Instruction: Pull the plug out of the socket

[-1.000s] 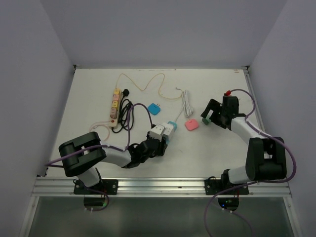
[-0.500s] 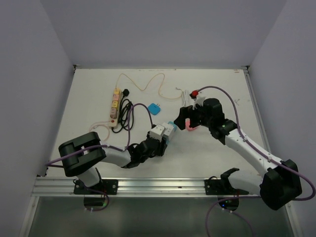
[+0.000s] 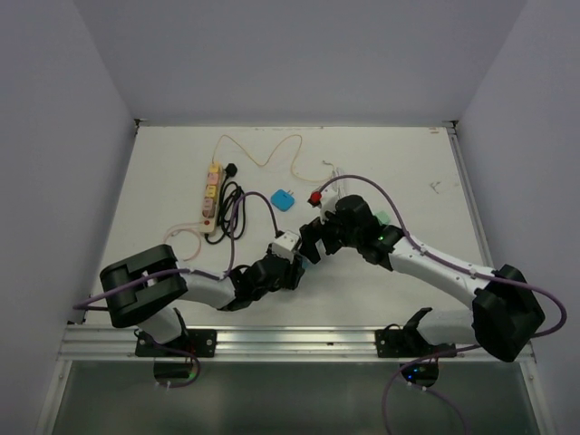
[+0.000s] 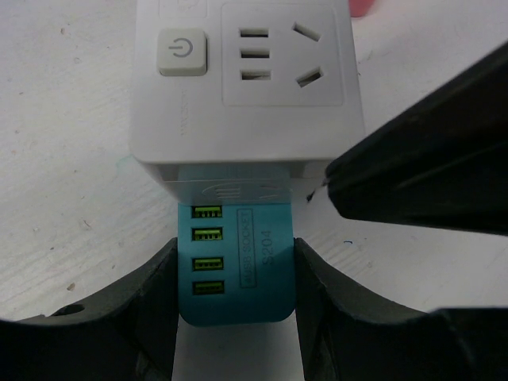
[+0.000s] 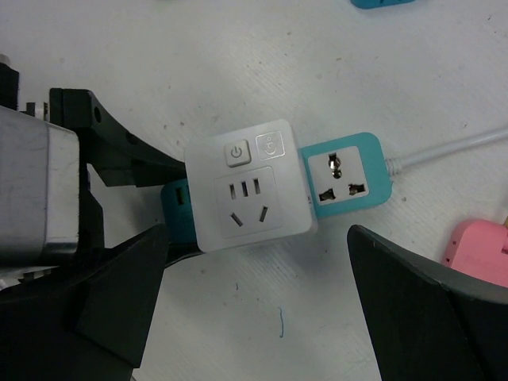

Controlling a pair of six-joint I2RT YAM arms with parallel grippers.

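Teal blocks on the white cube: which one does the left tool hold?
The four-port USB block, pinched in the left tool. The other, the socket block, trails a white cable, ungripped.

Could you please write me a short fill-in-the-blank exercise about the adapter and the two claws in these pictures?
The left claw grips a teal USB block with ____ green ports.
The right claw hangs ____ over the white adapter.
The cable leaving the teal socket is ____.
Missing words: four; open; white.

White table [image 3: 163,163], pale lilac walls [image 3: 299,54]
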